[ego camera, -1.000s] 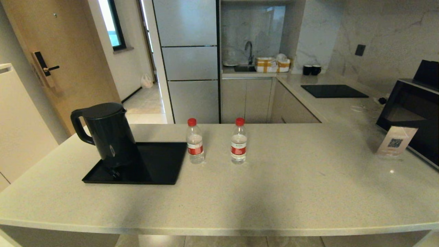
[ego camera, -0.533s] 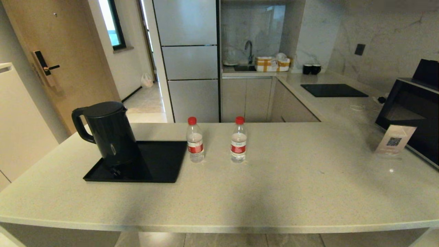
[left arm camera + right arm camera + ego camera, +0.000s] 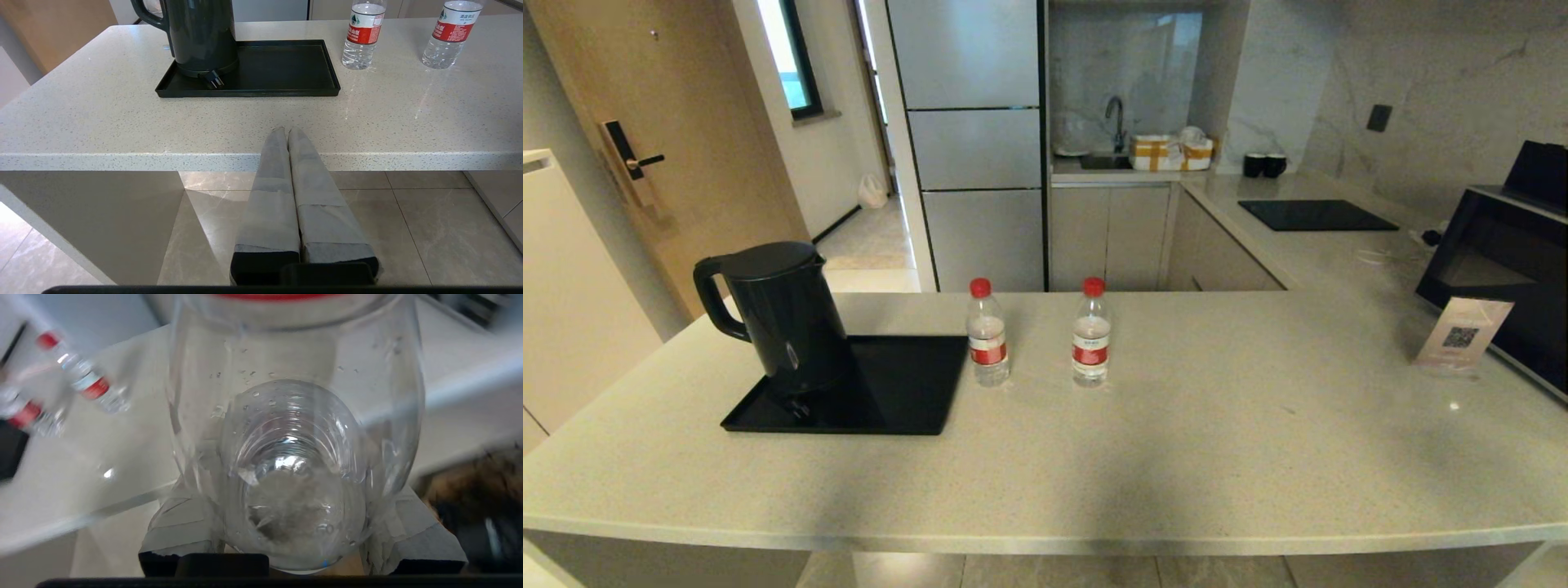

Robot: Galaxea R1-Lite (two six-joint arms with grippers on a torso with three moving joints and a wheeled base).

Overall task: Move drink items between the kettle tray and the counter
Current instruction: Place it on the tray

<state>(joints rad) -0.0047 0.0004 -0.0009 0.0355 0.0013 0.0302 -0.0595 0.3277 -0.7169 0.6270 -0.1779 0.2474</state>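
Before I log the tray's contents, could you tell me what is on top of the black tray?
Only the black kettle stands on the kettle tray, at its left end. The tray surface under the kettle's base is covered.

Kitchen surroundings seen beyond the island

A black kettle is stood upright at the left; two black mugs are set beside a flush black cooktop on the far run, a black appliance and a QR-code sign are seen at the right.
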